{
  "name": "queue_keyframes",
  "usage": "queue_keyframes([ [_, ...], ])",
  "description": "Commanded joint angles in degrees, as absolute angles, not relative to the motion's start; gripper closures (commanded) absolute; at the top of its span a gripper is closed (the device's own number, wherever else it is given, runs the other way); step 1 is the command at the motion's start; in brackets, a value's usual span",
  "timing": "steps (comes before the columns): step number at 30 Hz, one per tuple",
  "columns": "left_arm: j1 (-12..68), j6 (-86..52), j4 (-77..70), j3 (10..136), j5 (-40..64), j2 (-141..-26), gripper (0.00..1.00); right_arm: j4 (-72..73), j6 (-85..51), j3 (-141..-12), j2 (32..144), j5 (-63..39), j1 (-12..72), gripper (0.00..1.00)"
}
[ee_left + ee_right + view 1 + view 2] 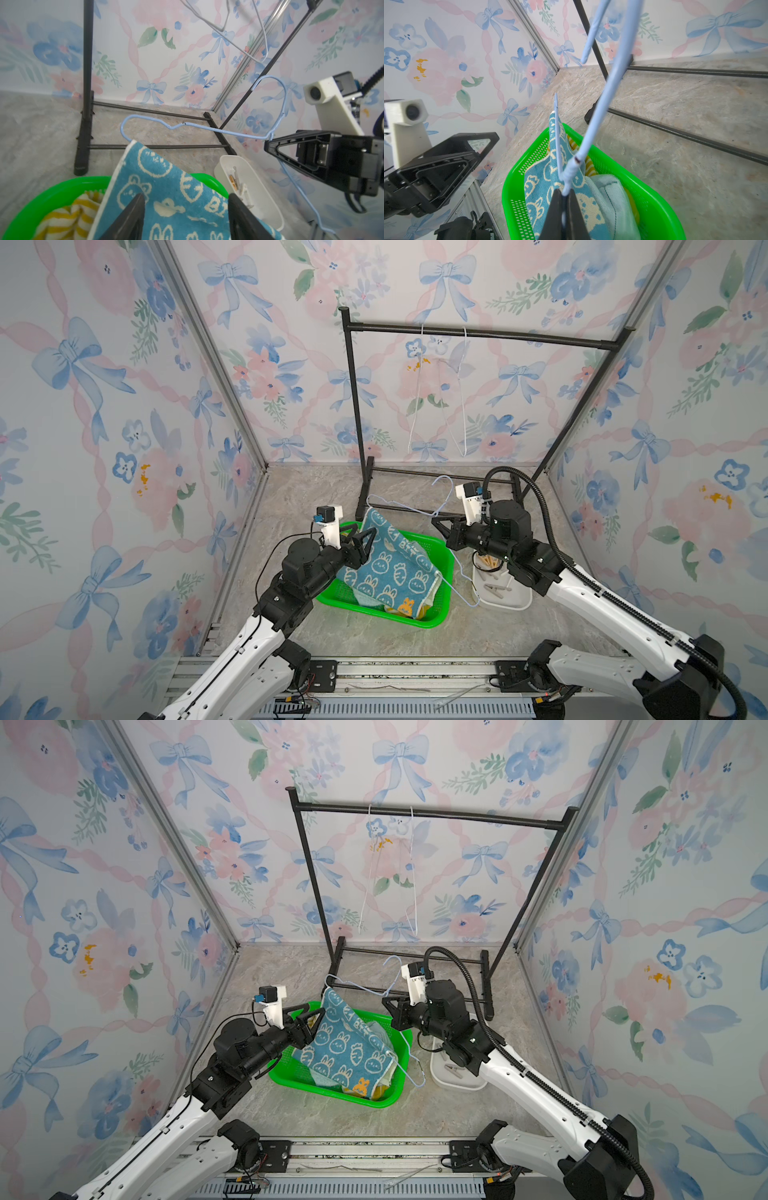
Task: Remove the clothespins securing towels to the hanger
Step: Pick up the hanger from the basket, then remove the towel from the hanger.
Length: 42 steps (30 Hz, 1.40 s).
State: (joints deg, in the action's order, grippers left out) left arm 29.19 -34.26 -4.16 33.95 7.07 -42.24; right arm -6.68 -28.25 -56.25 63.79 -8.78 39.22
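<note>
1. Over the green basket (436, 620), the blue bunny towel (390, 568) hangs on a pale blue wire hanger (586, 141), with its lower end lying in the basket.
2. Right gripper (564, 194) is clamped tight on the hanger's twisted neck.
3. Left gripper (365, 540) has its jaws apart, both short of the blue towel, not pinching it.
4. Yellow striped towel (68, 216) and teal towel (610, 193) lie in the basket.
5. Clothespins (234, 182) lie in the white tub (511, 601) just beside the basket.
</note>
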Motion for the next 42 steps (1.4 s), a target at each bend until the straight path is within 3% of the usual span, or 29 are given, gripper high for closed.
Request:
queue_keyframes([
  [1, 28.83, -53.10, -4.48, 32.22, 10.28, -43.76, 0.39, -4.80, -28.08, -56.63, 62.88, -6.79, 39.88, 1.00],
  [8, 29.68, -65.21, -13.92, 29.14, 16.88, -48.71, 0.48, -3.79, -28.62, -55.37, 61.78, -7.04, 39.84, 1.00],
  [30, 34.32, -66.88, -23.14, 35.53, 22.85, -65.67, 0.53, -2.77, -29.24, -54.40, 61.87, -7.38, 40.61, 1.00],
  [42, 34.63, -67.98, -23.76, 34.72, 22.94, -68.12, 0.65, -2.19, -29.36, -54.05, 62.18, -7.38, 41.04, 1.00],
])
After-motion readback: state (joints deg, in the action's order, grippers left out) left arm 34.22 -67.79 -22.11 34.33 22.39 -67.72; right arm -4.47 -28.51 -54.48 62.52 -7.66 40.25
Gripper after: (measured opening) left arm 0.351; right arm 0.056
